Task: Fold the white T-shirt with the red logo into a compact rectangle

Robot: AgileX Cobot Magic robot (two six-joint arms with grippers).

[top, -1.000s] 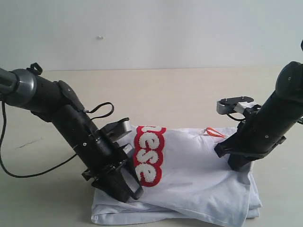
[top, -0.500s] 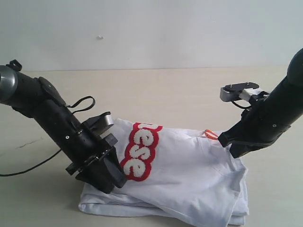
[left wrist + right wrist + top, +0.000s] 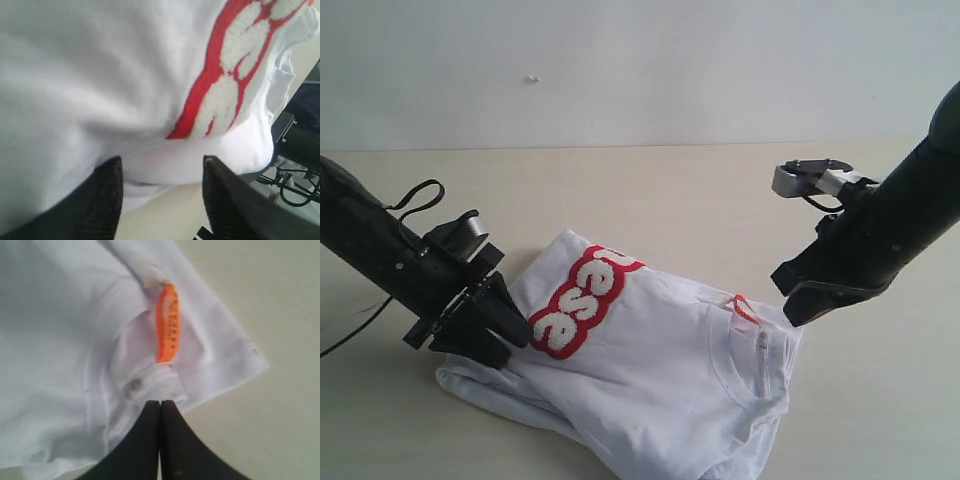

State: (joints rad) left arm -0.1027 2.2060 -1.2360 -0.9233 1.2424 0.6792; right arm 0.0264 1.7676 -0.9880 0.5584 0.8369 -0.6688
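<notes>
In the exterior view, left of centre, the red logo (image 3: 578, 302) on the white T-shirt (image 3: 660, 380) shows the fuzzy white bubble letters "ese", running aslant. In the left wrist view, only unreadable pieces of letters show at the upper right. The orange tag (image 3: 166, 322), upper middle of the right wrist view, carries dark print too small to read.

The white T-shirt (image 3: 660, 370) lies bunched on the beige table (image 3: 650, 190), the red logo (image 3: 578, 303) facing up beside the left gripper (image 3: 485, 325), the right gripper (image 3: 798, 300) just beside the orange tag (image 3: 745, 308)
</notes>
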